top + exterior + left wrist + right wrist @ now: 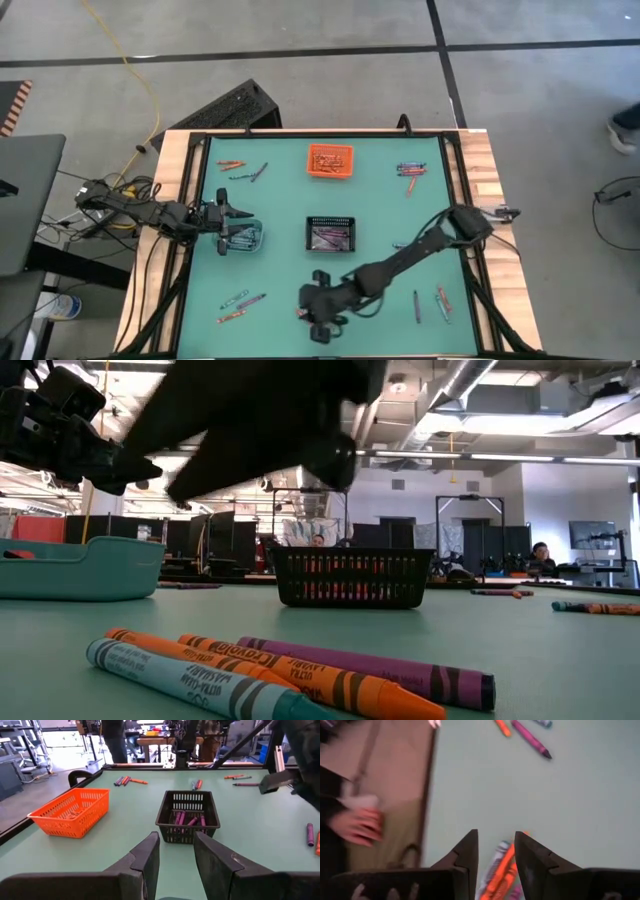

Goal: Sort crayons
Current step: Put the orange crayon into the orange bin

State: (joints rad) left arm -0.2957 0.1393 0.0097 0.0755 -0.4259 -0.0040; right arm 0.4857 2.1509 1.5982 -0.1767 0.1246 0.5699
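Note:
Crayons lie in loose groups on the green table (280,270): far left (232,163), far right (409,170), near left (240,303) and near right (432,302). Close to the near edge a blue, an orange and a purple crayon (290,672) lie side by side. My right gripper (495,837) hangs open above such a cluster (501,865) and slants down toward it, its arm stretched to the near centre (318,322). My left gripper (176,837) stands open and level at the left (232,214), over a teal bin (245,238).
An orange bin (330,161) stands at the far centre. A black bin (331,234) with purple crayons (187,818) sits mid-table. The right arm (420,245) crosses the table's near right. A person's hand (357,826) shows beyond the table's edge.

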